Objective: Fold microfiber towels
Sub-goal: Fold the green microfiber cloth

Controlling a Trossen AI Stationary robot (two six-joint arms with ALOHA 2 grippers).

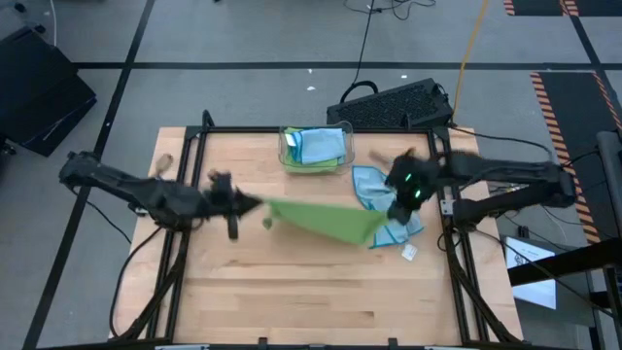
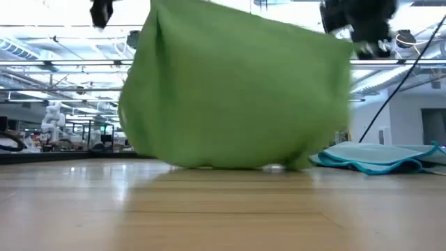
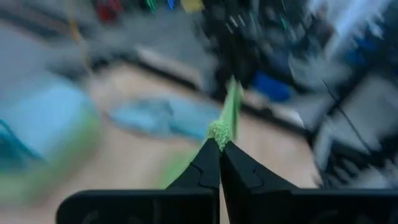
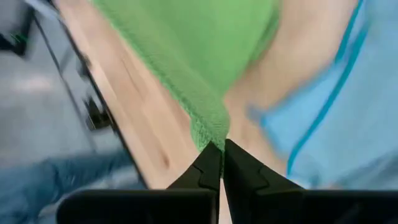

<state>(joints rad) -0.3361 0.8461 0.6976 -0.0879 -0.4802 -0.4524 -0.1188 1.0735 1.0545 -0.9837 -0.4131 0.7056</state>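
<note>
While stretched: green towel (image 1: 326, 220) hangs between both tools above the surface (image 1: 292, 301).
Left tool (image 3: 219, 142): pinched on one corner.
Right tool (image 4: 217, 144): pinched on the opposite corner.
Next: probably lay it flat before folding.

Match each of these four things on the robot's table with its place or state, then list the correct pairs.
Things:
1. lime green towel
2. light blue towel
3. clear plastic bin
4. keyboard

Places or states:
A. lying crumpled on the table by the right arm
B. on the floor beyond the table's far edge
C. stretched in the air between the left gripper and right gripper, both with jaws shut on it
D. at the table's far edge, holding folded towels

Pairs: 1-C, 2-A, 3-D, 4-B
</note>
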